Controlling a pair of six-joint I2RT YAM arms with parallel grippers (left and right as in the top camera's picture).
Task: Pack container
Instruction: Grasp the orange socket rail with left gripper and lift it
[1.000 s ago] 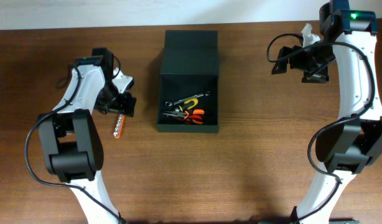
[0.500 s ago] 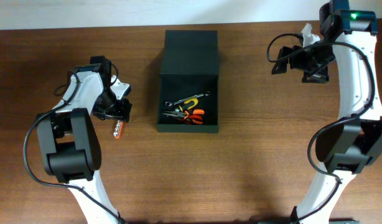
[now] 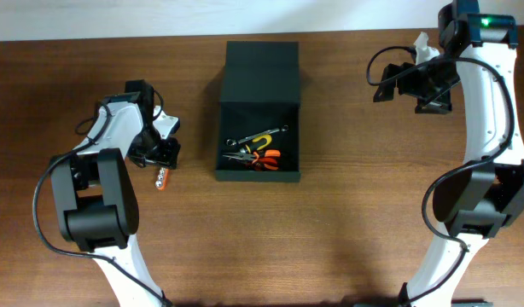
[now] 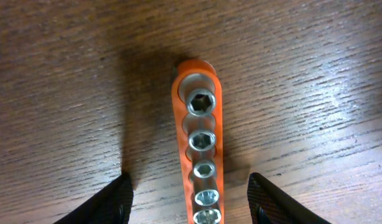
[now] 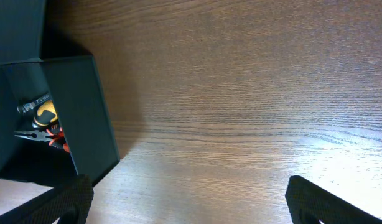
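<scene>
The dark container [image 3: 259,94] stands open in the middle of the table, lid tipped back, with pliers [image 3: 260,158] and a wrench [image 3: 260,135] lying inside. Left of it an orange socket rail [image 3: 161,176] lies on the wood. My left gripper [image 3: 162,156] hangs right over the rail's far end; in the left wrist view the socket rail [image 4: 202,146] runs between the two fingers with a clear gap on each side, so the gripper [image 4: 191,199] is open around it. My right gripper [image 3: 390,81] is open, high at the back right, holding nothing.
The right wrist view shows the container's wall [image 5: 79,112] at its left and bare wood under the open right gripper [image 5: 191,199]. A white bracket sits on the right gripper at the back edge.
My left gripper has dropped toward the socket rail and moved slightly toward the near edge, and its fingers have narrowed around the rail. The right arm has not moved.
</scene>
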